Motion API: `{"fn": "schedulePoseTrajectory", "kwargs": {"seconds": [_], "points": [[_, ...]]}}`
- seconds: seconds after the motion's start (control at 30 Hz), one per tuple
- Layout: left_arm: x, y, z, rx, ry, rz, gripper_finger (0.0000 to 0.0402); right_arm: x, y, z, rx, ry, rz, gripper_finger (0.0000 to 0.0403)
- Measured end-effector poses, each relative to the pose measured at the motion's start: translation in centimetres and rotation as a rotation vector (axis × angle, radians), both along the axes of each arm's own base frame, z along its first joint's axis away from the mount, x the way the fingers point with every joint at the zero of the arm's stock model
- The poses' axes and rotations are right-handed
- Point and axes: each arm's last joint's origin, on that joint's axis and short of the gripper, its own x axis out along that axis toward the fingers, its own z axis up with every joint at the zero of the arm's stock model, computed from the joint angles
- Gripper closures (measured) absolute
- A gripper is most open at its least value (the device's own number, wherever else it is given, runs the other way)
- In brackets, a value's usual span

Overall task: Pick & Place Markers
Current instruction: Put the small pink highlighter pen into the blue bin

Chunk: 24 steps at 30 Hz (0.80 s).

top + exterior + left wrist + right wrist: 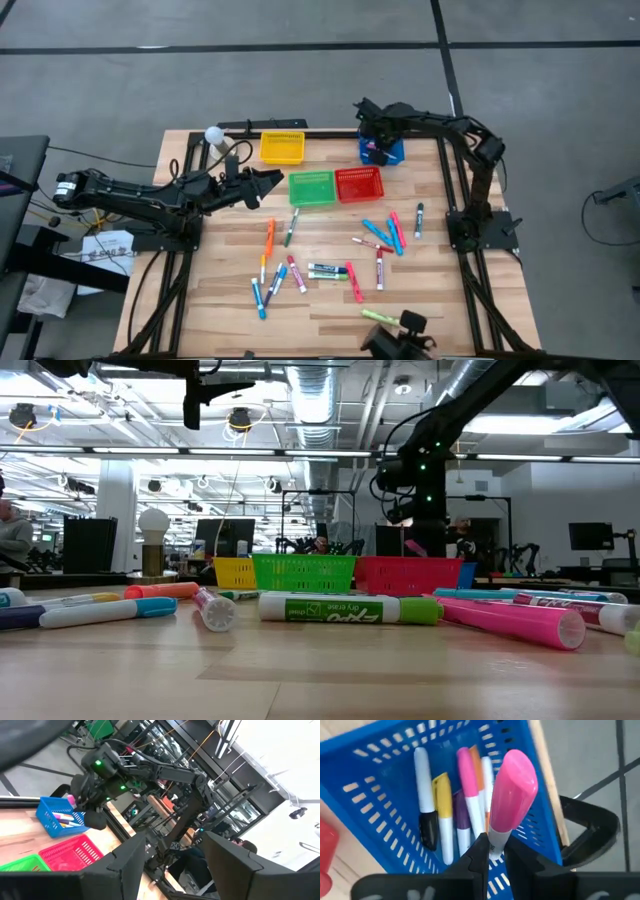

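Many markers (330, 271) lie scattered on the wooden table's near half. My right gripper (378, 146) hangs over the blue basket (392, 152) at the far right. It is shut on a pink marker (512, 790) with a white barrel. Several markers (445, 815) lie inside that basket. My left gripper (272, 180) floats open above the table, left of the green basket (311, 187), with nothing between its fingers (131, 865). My right gripper pinches the pink marker's white barrel (495, 839), just behind the pink cap, between its two fingertips (479, 851). The fingers come steeply from above. The marker sticks out past them, cap end (515, 775) up, away from the blue basket's inside. Whether it touches anything there cannot be told.
A yellow basket (282, 147) stands at the far edge, and a red basket (358, 183) sits right of the green one. A white bulb lamp (214, 135) stands at the far left corner. A dark clamp (405, 325) sits at the near edge.
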Motion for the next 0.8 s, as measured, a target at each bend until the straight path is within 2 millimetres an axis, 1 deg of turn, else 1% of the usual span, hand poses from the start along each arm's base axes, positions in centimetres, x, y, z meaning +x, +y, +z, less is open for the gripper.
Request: {"fn": "schedulePoseTrajectory", "kwargs": {"seconds": [0.17,0.27,0.57,0.8], "points": [[0.0,0.0,0.0,0.007,0.003,0.001,0.0204,0.8,-0.3,-1.2,0.027,0.085,0.050,0.0363],[0.0,0.0,0.0,0.007,0.003,0.001,0.0204,0.8,-0.4,-1.5,0.041,0.119,0.069,0.0360],[0.0,0.0,0.0,0.007,0.002,0.001,0.0204,0.7,-0.4,-1.6,0.043,0.170,0.120,0.0359],[0.0,0.0,0.0,0.007,0.003,0.001,0.0204,0.7,-0.4,-1.7,0.051,0.178,0.148,0.0358]]}}
